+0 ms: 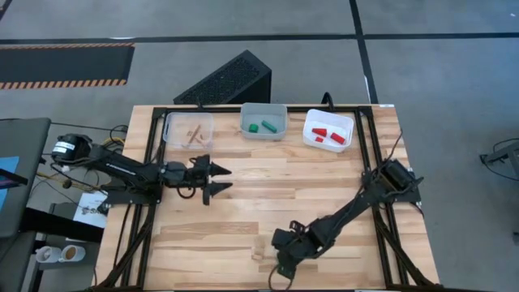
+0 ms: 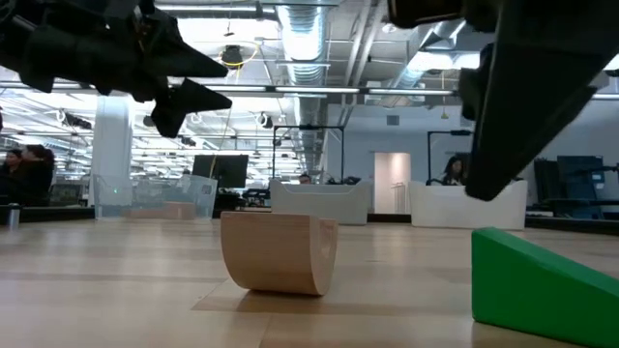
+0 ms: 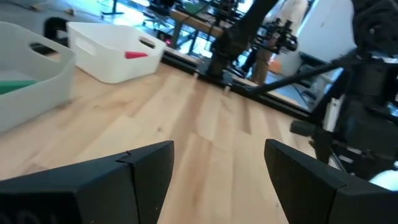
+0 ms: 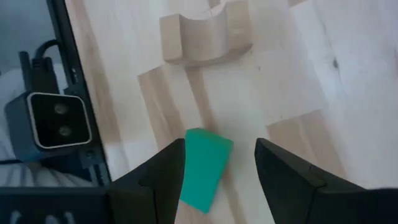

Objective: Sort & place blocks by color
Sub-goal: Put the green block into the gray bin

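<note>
My right gripper (image 1: 283, 258) (image 4: 217, 165) is open near the table's near edge, hovering over a green wedge block (image 4: 204, 169) (image 2: 542, 285) that lies flat on the table between and below its fingers. In the high view the gripper hides this block. A light wood arch block (image 4: 205, 34) (image 2: 279, 251) (image 1: 258, 252) rests on the table just beside it, toward the left. My left gripper (image 1: 217, 179) (image 3: 217, 168) is open, raised over the table's left middle, above bare wood.
Three trays stand along the far edge: a clear one (image 1: 188, 130) with light wood pieces, a middle one (image 1: 263, 120) with green blocks, a white one (image 1: 328, 130) with red blocks. A small camera (image 4: 56, 121) sits at the near edge by my right gripper.
</note>
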